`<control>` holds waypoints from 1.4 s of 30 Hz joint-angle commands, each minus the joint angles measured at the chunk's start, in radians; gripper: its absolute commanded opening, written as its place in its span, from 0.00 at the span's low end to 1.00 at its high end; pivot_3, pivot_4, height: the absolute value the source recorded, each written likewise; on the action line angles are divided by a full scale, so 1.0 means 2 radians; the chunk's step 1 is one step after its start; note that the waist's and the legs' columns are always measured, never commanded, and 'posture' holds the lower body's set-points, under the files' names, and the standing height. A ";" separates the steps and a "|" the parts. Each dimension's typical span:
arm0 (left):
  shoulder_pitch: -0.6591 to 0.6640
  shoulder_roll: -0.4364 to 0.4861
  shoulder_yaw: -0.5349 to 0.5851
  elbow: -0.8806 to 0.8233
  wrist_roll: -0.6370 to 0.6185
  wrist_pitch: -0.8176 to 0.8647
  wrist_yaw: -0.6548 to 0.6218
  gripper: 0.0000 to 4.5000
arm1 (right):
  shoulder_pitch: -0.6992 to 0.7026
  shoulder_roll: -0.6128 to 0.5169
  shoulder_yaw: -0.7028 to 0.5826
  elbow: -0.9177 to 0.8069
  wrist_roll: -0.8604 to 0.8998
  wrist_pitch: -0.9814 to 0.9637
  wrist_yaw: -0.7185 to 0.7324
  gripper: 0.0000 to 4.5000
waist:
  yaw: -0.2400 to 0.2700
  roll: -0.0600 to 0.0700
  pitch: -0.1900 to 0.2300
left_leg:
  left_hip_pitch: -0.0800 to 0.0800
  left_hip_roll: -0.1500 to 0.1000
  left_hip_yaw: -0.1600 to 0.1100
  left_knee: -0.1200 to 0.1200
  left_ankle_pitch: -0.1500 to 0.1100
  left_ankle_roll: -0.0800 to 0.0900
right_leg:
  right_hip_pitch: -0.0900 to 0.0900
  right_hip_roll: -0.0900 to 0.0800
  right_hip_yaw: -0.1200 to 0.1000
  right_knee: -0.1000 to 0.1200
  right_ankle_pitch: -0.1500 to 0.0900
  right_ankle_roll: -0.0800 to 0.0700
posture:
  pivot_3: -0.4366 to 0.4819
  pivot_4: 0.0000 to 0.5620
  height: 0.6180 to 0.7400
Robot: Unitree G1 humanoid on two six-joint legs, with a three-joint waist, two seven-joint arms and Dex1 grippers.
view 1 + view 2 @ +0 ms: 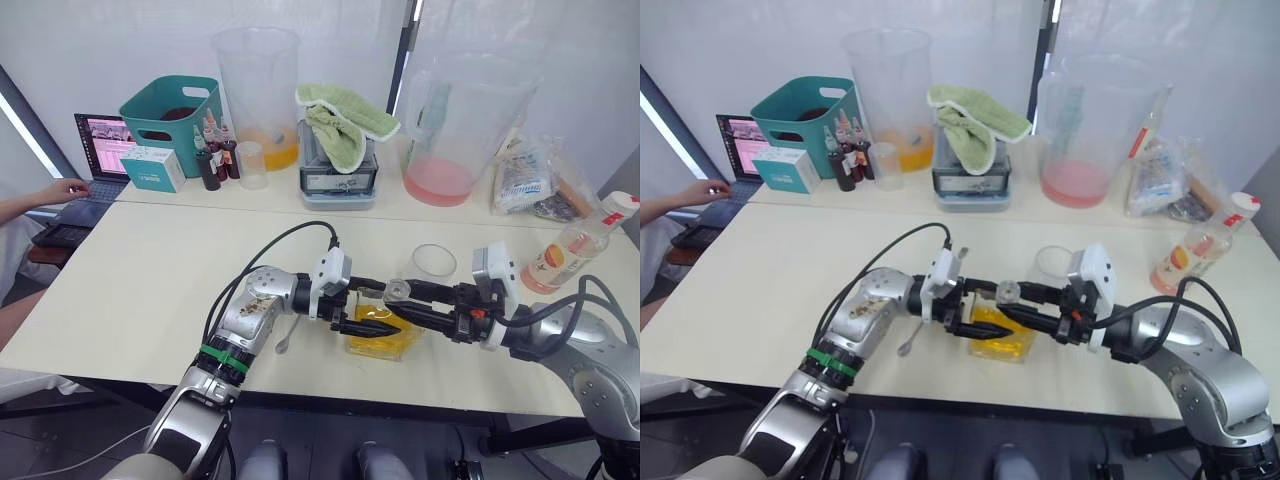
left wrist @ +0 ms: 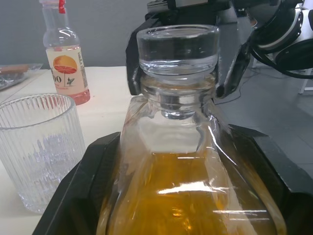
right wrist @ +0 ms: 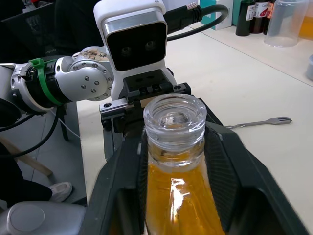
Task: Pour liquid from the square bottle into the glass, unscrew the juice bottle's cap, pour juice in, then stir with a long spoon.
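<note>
Looking down from the head camera, one square clear glass bottle [image 1: 380, 335] holding amber liquid is seen near the front edge of the cream table [image 1: 150, 290], gripped from one side: the left gripper [image 1: 372, 322] is clenched around it, and the right gripper [image 1: 400, 305] is opening at its neck. One small ribbed clear glass [image 1: 434, 262], apparently empty, stands just behind the bottle. One slim clear plastic juice bottle [image 1: 565, 250] with pale pink-orange liquid and a white cap [image 1: 620, 203] marked red stands well apart at the right. A thin silver long spoon [image 1: 288, 335] lies beside the left arm. At the back stand two tall clear pitchers, one [image 1: 258, 95] with orange liquid, one [image 1: 448, 125] with pink, plus a teal plastic basket [image 1: 175, 110] and a green cloth [image 1: 345, 115]. A person's hand [image 1: 62, 189] rests at a laptop [image 1: 100, 160]

From the left wrist, black fingers [image 2: 83, 196] flank the bottle's body below its round glass stopper [image 2: 177, 46]; the juice label shows a sun picture with "00" legible

From the right wrist, fingers [image 3: 122, 186] flank the bottle's neck
</note>
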 commanded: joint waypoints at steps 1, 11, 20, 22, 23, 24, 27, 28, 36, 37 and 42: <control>-0.003 0.005 -0.006 -0.002 0.011 0.001 -0.002 0.63 | -0.008 0.005 -0.001 -0.017 -0.006 -0.013 -0.011 0.69 | 0.000 0.000 0.000 | 0.000 0.000 0.000 0.000 0.000 0.000 | 0.000 0.000 0.000 0.000 0.000 0.000 | 0.48 0.27 1.00; -0.007 0.007 -0.004 0.001 0.010 0.002 -0.002 0.63 | -0.014 0.013 -0.005 -0.026 0.013 -0.007 -0.016 0.69 | 0.000 0.000 0.000 | 0.000 0.000 0.000 0.000 0.000 0.000 | 0.000 0.000 0.000 0.000 0.000 0.000 | 0.48 0.27 1.00; -0.006 0.009 -0.004 0.000 0.010 0.004 -0.003 0.63 | -0.013 0.015 -0.005 -0.030 0.020 -0.007 -0.023 0.51 | 0.000 0.000 0.000 | 0.000 0.000 0.000 0.000 0.000 0.000 | 0.000 0.000 0.000 0.000 0.000 0.000 | 0.48 0.27 1.00; -0.006 0.009 -0.005 0.001 0.011 0.004 -0.003 0.63 | -0.013 0.018 -0.006 -0.031 0.022 -0.008 -0.025 0.37 | 0.000 0.000 0.000 | 0.000 0.000 0.000 0.000 0.000 0.000 | 0.000 0.000 0.000 0.000 0.000 0.000 | 0.48 0.27 1.00; -0.006 0.009 -0.005 0.001 0.011 0.004 -0.003 0.63 | -0.013 0.019 -0.006 -0.031 0.021 -0.008 -0.025 0.28 | 0.000 0.000 0.000 | 0.000 0.000 0.000 0.000 0.000 0.000 | 0.000 0.000 0.000 0.000 0.000 0.000 | 0.48 0.27 1.00; -0.007 0.008 -0.005 0.002 0.011 0.003 -0.003 0.63 | -0.013 0.019 -0.007 -0.031 0.022 -0.008 -0.025 0.24 | 0.000 0.000 0.000 | 0.000 0.000 0.000 0.000 0.000 0.000 | 0.000 0.000 0.000 0.000 0.000 0.000 | 0.48 0.27 1.00; -0.006 0.010 -0.006 0.001 0.012 0.003 -0.004 0.63 | -0.013 0.021 -0.008 -0.035 0.024 -0.008 -0.026 0.24 | 0.000 0.000 0.000 | 0.000 0.000 0.000 0.000 0.000 0.000 | 0.000 0.000 0.000 0.000 0.000 0.000 | 0.48 0.27 1.00; -0.006 0.010 -0.006 0.001 0.012 0.003 -0.004 0.63 | -0.014 0.021 -0.009 -0.036 0.026 -0.008 -0.027 0.24 | 0.000 0.000 0.000 | 0.000 0.000 0.000 0.000 0.000 0.000 | 0.000 0.000 0.000 0.000 0.000 0.000 | 0.48 0.27 1.00; -0.006 0.012 -0.008 0.004 0.015 0.001 -0.007 0.63 | -0.028 0.014 -0.040 -0.064 0.062 0.003 -0.051 0.24 | -0.001 0.000 0.000 | 0.000 0.000 0.000 0.000 0.000 0.000 | 0.000 0.000 0.000 0.000 0.000 0.000 | 0.48 0.27 1.00; -0.005 0.012 -0.009 0.004 0.015 0.000 -0.008 0.63 | -0.030 0.012 -0.045 -0.068 0.067 0.005 -0.056 0.24 | -0.001 0.000 0.000 | -0.001 0.000 0.000 0.000 0.000 0.000 | -0.001 0.000 0.000 0.000 0.000 0.000 | 0.48 0.27 1.00; -0.003 0.013 -0.010 0.006 0.016 0.001 -0.011 0.63 | -0.032 0.009 -0.063 -0.078 0.088 0.010 -0.080 0.24 | -0.001 0.000 0.000 | -0.001 0.000 0.000 0.000 0.000 0.000 | -0.001 0.000 0.000 0.000 0.000 0.000 | 0.48 0.27 1.00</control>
